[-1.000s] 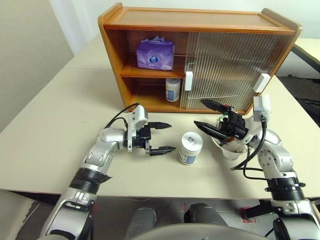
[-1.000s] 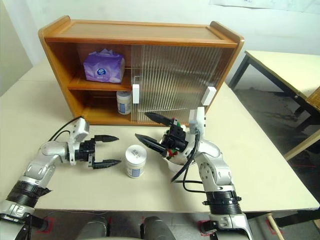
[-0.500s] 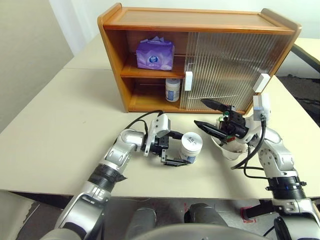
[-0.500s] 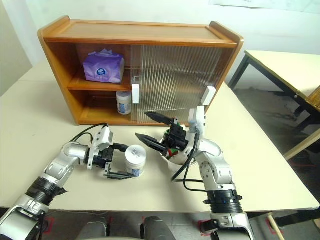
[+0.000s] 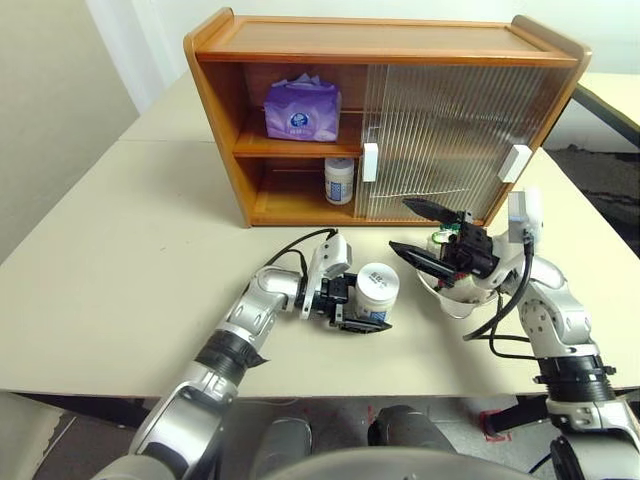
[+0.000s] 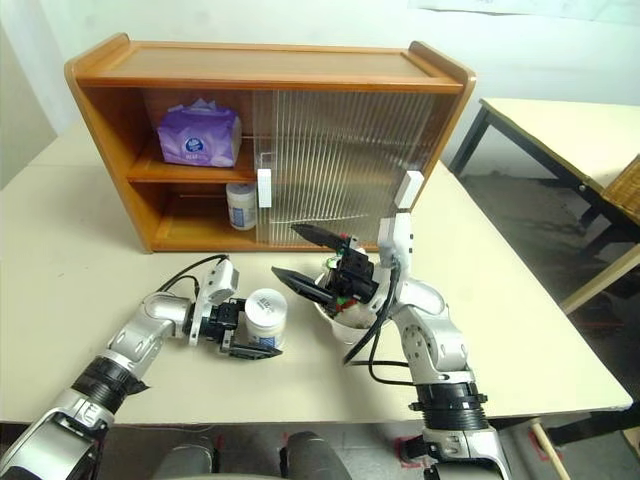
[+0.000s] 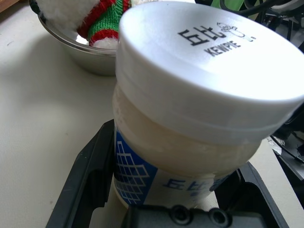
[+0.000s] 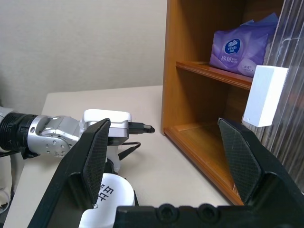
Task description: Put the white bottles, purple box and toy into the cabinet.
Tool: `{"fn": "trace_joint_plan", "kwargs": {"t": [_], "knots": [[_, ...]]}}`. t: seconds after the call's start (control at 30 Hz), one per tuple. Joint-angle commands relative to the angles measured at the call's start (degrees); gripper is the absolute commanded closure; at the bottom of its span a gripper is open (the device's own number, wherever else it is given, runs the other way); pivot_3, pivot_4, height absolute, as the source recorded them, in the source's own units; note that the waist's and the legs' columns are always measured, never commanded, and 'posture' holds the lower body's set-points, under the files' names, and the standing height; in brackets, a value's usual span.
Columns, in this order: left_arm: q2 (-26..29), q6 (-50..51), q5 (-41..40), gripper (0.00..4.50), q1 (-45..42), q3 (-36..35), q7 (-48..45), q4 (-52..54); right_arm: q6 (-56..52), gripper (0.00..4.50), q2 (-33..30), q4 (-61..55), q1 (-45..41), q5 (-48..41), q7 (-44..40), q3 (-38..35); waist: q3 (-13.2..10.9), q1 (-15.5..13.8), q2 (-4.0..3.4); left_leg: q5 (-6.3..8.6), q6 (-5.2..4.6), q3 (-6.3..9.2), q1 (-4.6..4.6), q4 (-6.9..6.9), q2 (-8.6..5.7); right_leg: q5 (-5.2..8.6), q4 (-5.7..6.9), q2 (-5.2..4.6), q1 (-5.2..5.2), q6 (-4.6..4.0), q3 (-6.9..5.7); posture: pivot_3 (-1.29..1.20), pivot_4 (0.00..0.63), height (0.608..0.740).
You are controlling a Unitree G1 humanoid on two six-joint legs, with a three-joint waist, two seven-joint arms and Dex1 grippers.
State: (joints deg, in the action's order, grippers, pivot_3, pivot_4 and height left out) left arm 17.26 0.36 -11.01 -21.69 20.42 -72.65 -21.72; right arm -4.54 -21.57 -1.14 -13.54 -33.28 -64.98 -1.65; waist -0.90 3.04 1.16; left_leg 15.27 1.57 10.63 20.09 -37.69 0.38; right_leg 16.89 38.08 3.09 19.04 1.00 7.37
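Note:
One white bottle stands on the table with my left gripper shut on its sides; the left wrist view has a finger pressed against each flank. The other white bottle is on the lower shelf of the cabinet. On the upper shelf lies the purple box. The toy sits in a steel bowl. My right gripper hangs open above that bowl, pointing at the cabinet's open left half.
Ribbed sliding doors with white handles cover the cabinet's right half. The bowl stands just right of the gripped bottle. A second table is off to the right. The table's front edge runs close to both arms.
My left gripper has moved right onto the bottle and its fingers have closed in on the bottle's sides. The right arm has kept still. The camera has shifted slightly.

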Motion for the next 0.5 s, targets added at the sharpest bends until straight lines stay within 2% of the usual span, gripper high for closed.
{"fn": "trace_joint_plan", "kwargs": {"t": [0.03, 0.23, 0.5], "knots": [[0.9, -0.1, 0.3, 1.35, 1.1, -0.4, -0.3, -0.1, -0.3, 0.0, -0.5, -0.6, 0.0, 0.0, -0.1, 0.0, 0.0, 0.0, 0.0, 0.0, 0.0, 0.0, 0.0, 0.0, 0.0, 0.0, 0.0, 0.0, 0.0, 0.01, 0.0, -0.12, 0.0, 0.74], [1.4, -4.0, 1.4, 1.35, -0.4, -5.1, 7.5, -1.3, -0.4, 0.0, -0.4, -0.6, 0.0, 0.1, -0.2, 0.2, 0.0, 0.1, -0.01, 0.0, -0.01, 0.0, -0.01, -0.01, 0.0, 0.0, 0.01, 0.01, 0.0, 0.01, 0.0, -0.12, 0.0, 0.74], [1.8, -10.8, 3.3, 1.35, -4.7, -17.1, 28.6, -10.8, -0.4, 0.0, -0.3, -0.5, 0.1, 0.1, -0.2, 0.4, 0.0, 0.0, -0.02, -0.01, -0.01, 0.0, -0.01, -0.03, 0.0, -0.01, 0.02, 0.0, 0.0, 0.0, 0.01, -0.12, 0.0, 0.74]]}}
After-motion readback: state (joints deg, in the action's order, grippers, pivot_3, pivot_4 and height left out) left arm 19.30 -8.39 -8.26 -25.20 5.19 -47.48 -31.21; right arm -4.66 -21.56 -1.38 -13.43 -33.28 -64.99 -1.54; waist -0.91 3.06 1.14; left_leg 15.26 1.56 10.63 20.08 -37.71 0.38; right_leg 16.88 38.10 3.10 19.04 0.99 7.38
